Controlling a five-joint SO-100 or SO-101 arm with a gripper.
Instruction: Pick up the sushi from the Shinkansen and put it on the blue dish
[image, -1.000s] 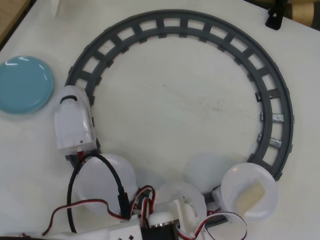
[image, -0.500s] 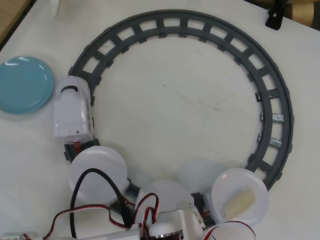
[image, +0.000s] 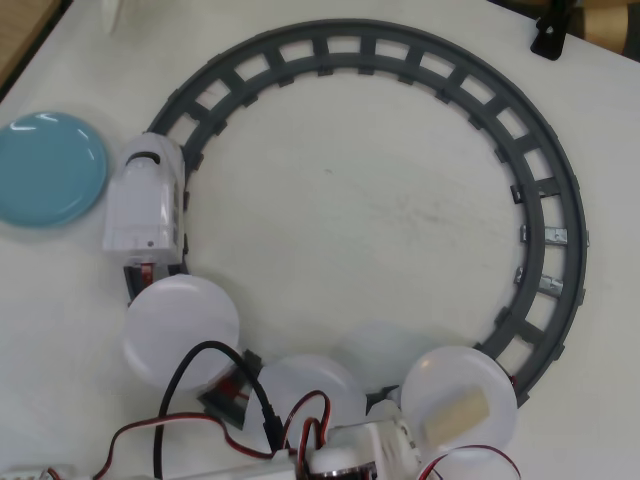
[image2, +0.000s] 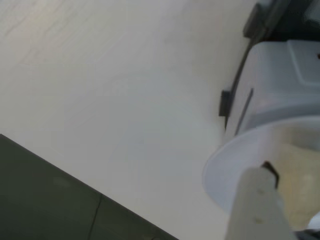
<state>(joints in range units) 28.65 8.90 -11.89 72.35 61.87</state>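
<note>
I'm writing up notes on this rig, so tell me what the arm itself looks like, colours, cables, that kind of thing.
In the overhead view only the arm at the bottom edge shows: white plastic shells with a dark round part between them. Red, white and black wires loop around it, and a thicker black cable arcs up to a black connector. In the wrist view a pale, off-white gripper finger with a small dark notch near its tip enters from below.

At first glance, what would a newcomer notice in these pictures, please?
In the overhead view, the grey circular track fills most of the white table. The Shinkansen rides its left side, nose toward the top, pulling round white plates along the bottom. The last plate carries the sushi, while the blue dish sits empty at the left edge, beside the train.
</note>
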